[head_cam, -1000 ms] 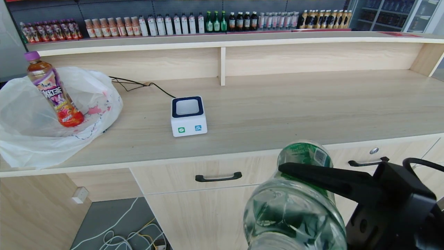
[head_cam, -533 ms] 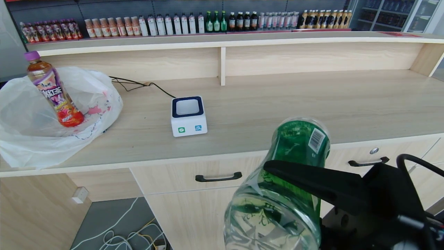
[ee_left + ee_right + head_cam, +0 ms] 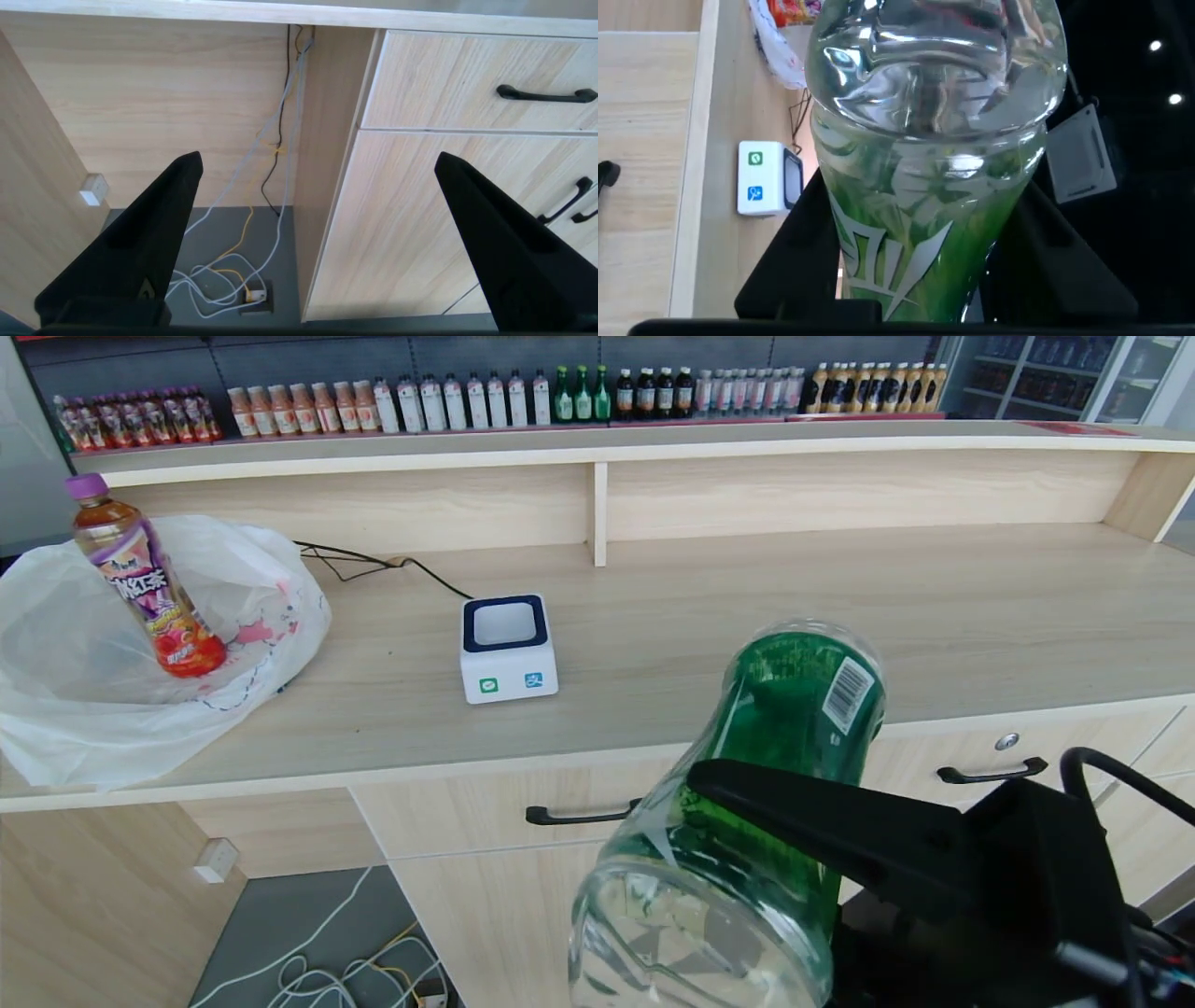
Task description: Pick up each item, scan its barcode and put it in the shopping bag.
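My right gripper (image 3: pixel 747 803) is shut on a large green-labelled clear bottle (image 3: pixel 747 803), held tilted in front of the counter's front edge at the right. A barcode (image 3: pixel 847 694) shows on the bottle's upper side. The same bottle (image 3: pixel 924 159) sits between the right fingers in the right wrist view. The white scanner (image 3: pixel 507 649) with a dark-rimmed window stands on the counter, left of and beyond the bottle. A white shopping bag (image 3: pixel 84 691) lies at the counter's left end with an orange drink bottle (image 3: pixel 145 579) standing in it. My left gripper (image 3: pixel 318 243) is held open in front of the counter, with nothing between its fingers.
A black cable (image 3: pixel 373 565) runs along the counter behind the scanner. Drawers with black handles (image 3: pixel 586 816) face the counter front. A raised wooden ledge (image 3: pixel 597 457) backs the counter, with shelves of bottles behind. Cables (image 3: pixel 234 280) lie on the floor.
My right gripper has tilted the green bottle, and the barcode has come into plain sight. The bag, its bottle and the scanner have stayed put.
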Motion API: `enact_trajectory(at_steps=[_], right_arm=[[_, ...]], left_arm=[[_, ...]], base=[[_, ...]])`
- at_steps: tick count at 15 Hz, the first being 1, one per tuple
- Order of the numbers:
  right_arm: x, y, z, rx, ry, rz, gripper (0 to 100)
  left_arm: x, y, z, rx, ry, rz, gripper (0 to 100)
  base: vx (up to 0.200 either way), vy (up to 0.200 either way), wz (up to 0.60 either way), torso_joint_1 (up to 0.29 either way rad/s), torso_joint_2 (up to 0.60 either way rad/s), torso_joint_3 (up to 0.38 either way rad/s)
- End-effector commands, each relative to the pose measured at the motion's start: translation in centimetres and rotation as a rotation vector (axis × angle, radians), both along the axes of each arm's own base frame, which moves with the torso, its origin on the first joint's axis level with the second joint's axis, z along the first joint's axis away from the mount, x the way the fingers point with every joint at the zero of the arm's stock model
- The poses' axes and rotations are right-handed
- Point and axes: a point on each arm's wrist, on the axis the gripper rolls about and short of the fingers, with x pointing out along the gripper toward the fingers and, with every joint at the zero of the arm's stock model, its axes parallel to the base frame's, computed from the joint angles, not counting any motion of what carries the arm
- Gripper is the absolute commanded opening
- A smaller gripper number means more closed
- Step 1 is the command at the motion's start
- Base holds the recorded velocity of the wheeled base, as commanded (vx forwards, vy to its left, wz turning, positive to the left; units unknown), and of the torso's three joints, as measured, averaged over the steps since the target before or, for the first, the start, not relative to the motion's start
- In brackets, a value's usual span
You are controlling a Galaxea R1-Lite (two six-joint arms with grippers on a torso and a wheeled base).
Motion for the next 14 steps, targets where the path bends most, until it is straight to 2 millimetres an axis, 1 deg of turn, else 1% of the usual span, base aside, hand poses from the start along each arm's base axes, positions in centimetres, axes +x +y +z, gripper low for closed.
enact_trajectory(at_steps=[1,3,9,14], right_arm=[[-0.4,1.6,-1.1,-0.015,-0.006,0.042,0],[-0.7,2.4,-1.2,0.013,-0.068,0.046,0],[-1.6,3.0,-1.4,0.009,-0.069,0.061,0],[-1.9,3.2,-1.5,0.007,-0.068,0.076,0]], left_arm=[[0.0,0.0,0.0,-0.001,0.0,0.001,100],[0.0,0.0,0.0,-0.001,0.0,0.0,100],[0.0,0.0,0.0,-0.001,0.0,0.001,100],[0.0,0.0,0.0,-0.001,0.0,0.001,100]], base=[[0.0,0.0,0.0,0.0,0.0,0.0],[0.0,0.0,0.0,0.0,0.0,0.0],[0.0,0.0,0.0,0.0,0.0,0.0],[0.0,0.0,0.0,0.0,0.0,0.0]])
